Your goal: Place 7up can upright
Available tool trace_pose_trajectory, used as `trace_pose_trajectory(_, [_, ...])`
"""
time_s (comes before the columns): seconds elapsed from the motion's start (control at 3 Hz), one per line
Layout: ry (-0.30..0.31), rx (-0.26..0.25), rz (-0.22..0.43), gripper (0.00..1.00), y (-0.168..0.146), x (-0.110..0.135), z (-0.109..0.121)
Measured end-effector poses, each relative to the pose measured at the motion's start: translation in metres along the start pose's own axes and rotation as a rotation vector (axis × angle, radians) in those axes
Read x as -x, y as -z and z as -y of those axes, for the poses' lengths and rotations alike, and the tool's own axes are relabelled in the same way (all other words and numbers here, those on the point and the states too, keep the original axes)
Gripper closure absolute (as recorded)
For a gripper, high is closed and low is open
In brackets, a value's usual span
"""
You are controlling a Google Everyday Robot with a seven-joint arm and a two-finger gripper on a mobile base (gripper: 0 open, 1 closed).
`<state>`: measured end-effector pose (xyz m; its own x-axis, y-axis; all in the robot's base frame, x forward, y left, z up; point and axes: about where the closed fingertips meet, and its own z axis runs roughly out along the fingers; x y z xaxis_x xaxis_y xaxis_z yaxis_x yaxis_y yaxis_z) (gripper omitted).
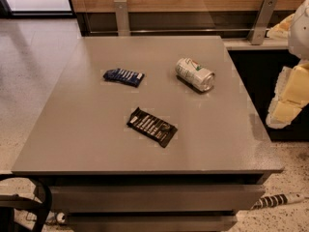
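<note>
The 7up can [194, 74] lies on its side on the grey table [96, 144], in the far right part of the top. It is silvery-white with green and red markings, and its shiny end faces the front right. My gripper [286, 111] hangs at the right edge of the view, off the table and to the right of the can. It holds nothing that I can see, and it is well apart from the can.
A blue snack wrapper [123, 76] lies left of the can. A black snack wrapper [152, 126] lies near the table's middle. A wooden wall with metal brackets [121, 16] runs behind the table. A dark counter [256, 81] stands to the right.
</note>
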<state>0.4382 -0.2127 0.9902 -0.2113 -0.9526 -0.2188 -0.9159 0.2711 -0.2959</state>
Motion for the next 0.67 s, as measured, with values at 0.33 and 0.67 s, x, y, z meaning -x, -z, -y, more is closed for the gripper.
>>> trace_pose_trajectory(0.33, [0.000,0.000,0.000,0.00,0.000,0.000,0.000])
trace_pose_trajectory(0.67, [-0.028,0.005,0.004,0.00,0.001,0.004,0.014])
